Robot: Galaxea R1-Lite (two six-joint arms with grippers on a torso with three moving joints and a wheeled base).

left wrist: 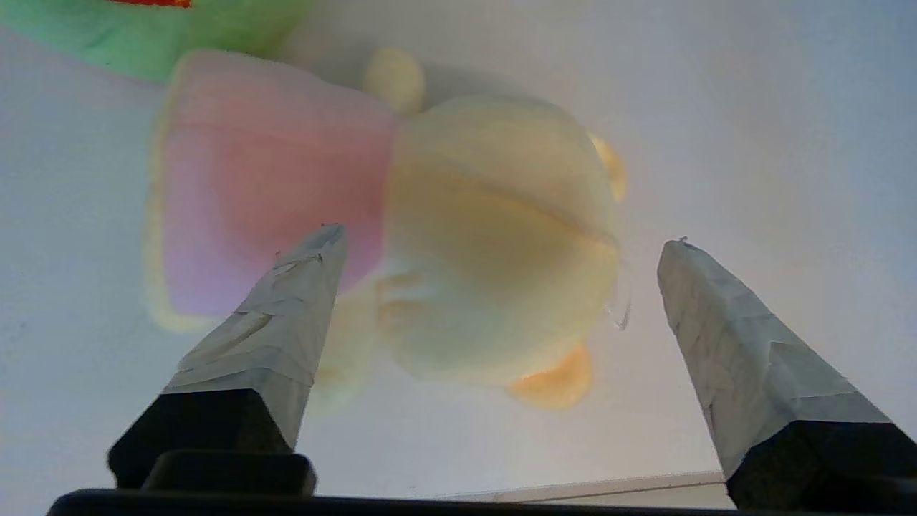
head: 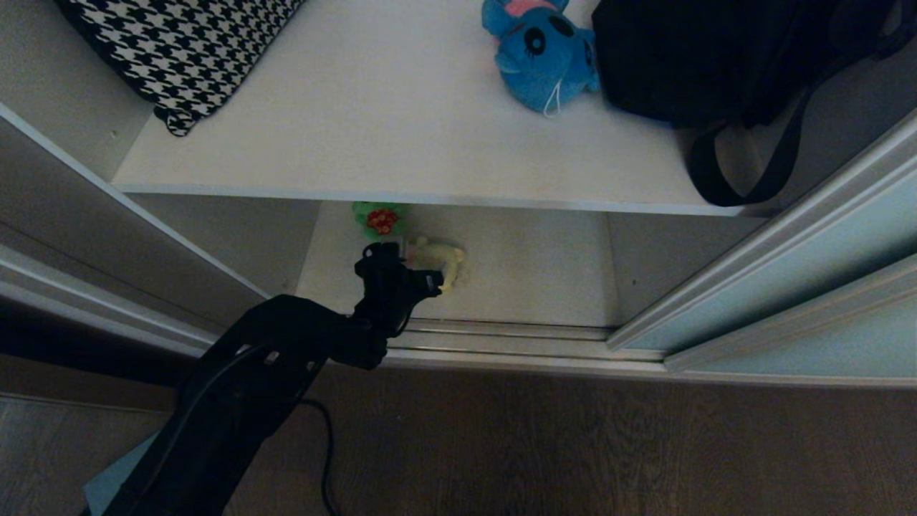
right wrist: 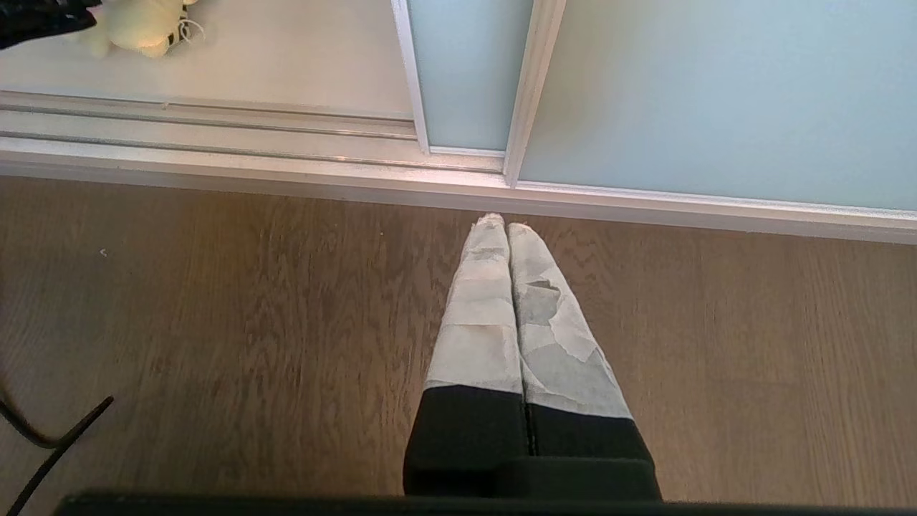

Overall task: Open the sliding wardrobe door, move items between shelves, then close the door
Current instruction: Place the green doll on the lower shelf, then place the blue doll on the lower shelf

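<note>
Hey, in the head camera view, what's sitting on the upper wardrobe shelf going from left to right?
Black-and-white houndstooth cushion → blue plush toy → black bag, all on the upper shelf.

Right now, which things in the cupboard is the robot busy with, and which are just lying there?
For the job: pale yellow plush on the lower shelf, left gripper open over it; sliding door.

Just lying about: blue plush on the upper shelf, black bag, houndstooth cushion, green toy.
</note>
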